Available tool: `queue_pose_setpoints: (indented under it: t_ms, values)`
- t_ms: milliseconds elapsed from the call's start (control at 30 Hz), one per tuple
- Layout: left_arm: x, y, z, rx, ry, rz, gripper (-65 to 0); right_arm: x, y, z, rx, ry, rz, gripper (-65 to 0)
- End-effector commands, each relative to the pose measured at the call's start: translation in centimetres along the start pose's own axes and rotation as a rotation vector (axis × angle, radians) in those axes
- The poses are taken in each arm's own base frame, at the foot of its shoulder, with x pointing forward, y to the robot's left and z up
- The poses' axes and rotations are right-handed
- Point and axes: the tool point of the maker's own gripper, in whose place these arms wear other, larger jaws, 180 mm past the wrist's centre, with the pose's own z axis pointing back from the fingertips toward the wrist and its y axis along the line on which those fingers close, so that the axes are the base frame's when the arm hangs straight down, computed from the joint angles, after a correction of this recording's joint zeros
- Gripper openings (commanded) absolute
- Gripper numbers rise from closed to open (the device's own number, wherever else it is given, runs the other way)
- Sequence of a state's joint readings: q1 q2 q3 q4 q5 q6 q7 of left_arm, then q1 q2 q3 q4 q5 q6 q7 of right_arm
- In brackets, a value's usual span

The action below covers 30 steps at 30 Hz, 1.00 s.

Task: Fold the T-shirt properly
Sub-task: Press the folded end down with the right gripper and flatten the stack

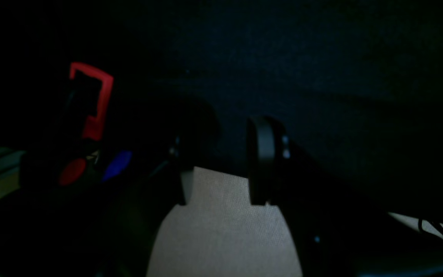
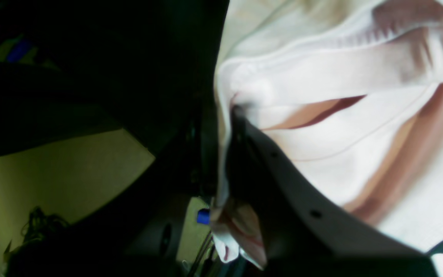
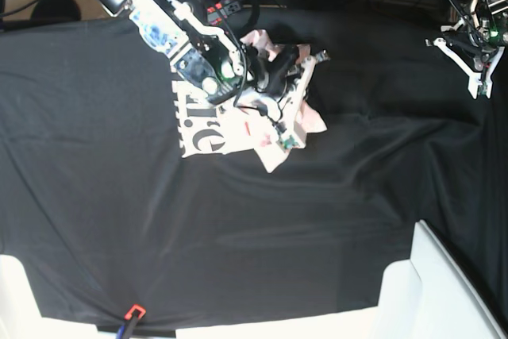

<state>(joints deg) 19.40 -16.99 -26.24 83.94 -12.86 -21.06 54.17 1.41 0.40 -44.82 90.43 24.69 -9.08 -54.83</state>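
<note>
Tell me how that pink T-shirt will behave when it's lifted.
Likely floppy: the T-shirt lies bunched and creased under the right hand. Probably light, thin folds drape loosely. It may sag and unfold, pinched at one spot.

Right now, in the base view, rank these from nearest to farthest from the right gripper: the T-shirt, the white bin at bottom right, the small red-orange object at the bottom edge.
Measured from the right gripper:
1. T-shirt: bunched in its jaws, upper centre.
2. White bin: bottom right corner.
3. Red-orange object: bottom edge, left of centre; only slightly farther than the bin.
</note>
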Motion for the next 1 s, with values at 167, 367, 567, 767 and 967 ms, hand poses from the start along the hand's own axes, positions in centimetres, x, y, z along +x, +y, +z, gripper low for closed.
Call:
queue_pose_setpoints:
  t_ms: [167,367,567,767,967]
  values:
    - [0.8,0.9,0.4,0.022,-0.025,-0.011,-42.5,2.1,1.0,0.3,0.025,-0.053,0.003,-64.9]
    - [0.8,0.9,0.4,0.022,-0.025,-0.011,-42.5,2.2,0.9,0.3,0.023,-0.055,0.001,-51.1]
    - [0.8,0.9,0.4,0.022,-0.025,-0.011,-42.5,2.5,1.4,0.5,0.032,-0.065,0.012,-9.7]
    - [0.9,0.9,0.4,0.022,-0.027,-0.011,-42.5,6.7,1.9,5.1,0.047,-0.231,0.079,-11.8]
    - [0.8,1.4,0.6,0.030,-0.029,-0.006,-42.7,4.7,-4.4,6.3,-0.069,-0.168,-0.049,-37.3]
